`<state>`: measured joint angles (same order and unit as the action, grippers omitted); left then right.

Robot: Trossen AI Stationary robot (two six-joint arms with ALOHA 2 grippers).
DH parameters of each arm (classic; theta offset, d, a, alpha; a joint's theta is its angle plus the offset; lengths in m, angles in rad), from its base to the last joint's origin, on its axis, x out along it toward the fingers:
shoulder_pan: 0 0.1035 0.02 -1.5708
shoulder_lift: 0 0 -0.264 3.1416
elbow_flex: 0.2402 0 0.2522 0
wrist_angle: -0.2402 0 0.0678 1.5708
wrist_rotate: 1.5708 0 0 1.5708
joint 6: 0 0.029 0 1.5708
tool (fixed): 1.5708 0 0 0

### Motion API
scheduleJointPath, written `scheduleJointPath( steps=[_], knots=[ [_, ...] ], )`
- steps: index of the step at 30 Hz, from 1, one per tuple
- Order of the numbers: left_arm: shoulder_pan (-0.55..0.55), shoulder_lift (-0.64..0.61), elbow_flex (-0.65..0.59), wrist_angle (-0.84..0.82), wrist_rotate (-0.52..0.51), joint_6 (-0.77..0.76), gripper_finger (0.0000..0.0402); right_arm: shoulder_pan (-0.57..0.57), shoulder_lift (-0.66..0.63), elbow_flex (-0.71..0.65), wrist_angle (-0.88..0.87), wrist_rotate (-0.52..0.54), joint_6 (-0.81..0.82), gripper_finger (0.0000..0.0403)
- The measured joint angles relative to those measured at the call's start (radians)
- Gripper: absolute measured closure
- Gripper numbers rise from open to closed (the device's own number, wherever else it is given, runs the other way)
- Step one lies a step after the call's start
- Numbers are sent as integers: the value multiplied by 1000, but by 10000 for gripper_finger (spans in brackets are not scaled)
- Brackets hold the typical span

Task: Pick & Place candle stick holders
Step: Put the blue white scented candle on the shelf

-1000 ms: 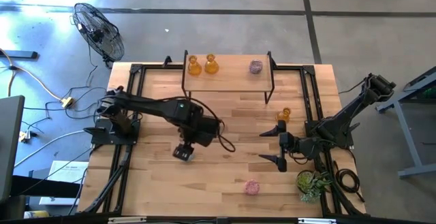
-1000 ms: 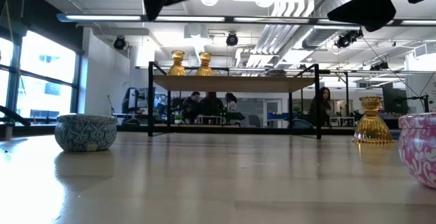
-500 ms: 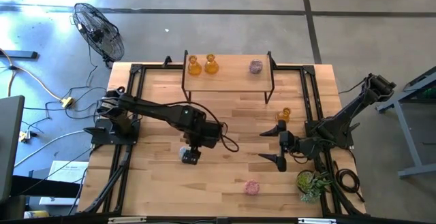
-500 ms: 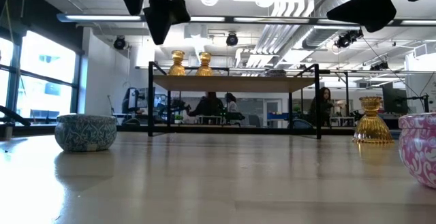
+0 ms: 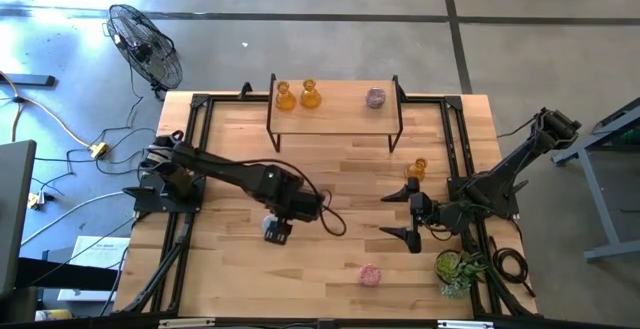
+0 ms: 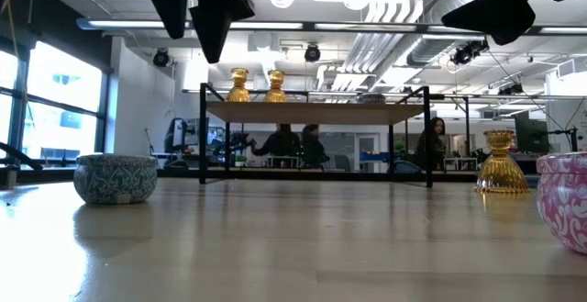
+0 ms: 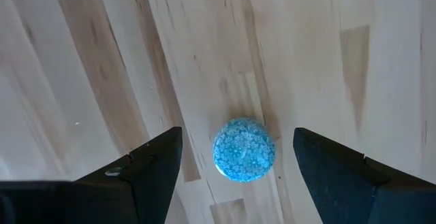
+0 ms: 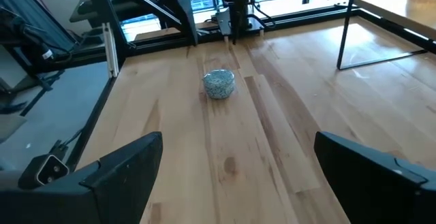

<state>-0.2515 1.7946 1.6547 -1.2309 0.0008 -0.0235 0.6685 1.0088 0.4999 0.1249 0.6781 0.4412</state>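
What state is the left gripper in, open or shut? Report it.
Open. The left gripper has its fingers spread wide either side of the pale blue glass candle holder, touching nothing.

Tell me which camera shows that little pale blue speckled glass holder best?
The left wrist view: the pale blue speckled glass holder sits framed between the open left gripper fingers, seen from straight above. The low view shows its side, the right wrist view shows it farther off, and in the high view the left gripper hides part of it.

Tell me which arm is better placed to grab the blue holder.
Left. Its open pincer hangs straight above the blue holder, fingers on either side. The right pincer waits open far across the table.
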Motion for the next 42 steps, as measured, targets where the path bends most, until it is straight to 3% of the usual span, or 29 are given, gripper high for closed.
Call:
scheduleJointPath(
  steps=[16,25,32,42],
  knots=[
    [-12,0,0,-6,-119,-62,125,0,0,0,0,-1,8,24],
    [-13,0,1,-93,-234,-226,125,0,3,0,7,-2,19,24],
    [-74,0,1,-129,-255,-217,125,0,73,0,51,-27,31,24],
    [-165,-10,1,-81,-374,-225,125,0,179,0,206,-82,4,24]
  ],
)
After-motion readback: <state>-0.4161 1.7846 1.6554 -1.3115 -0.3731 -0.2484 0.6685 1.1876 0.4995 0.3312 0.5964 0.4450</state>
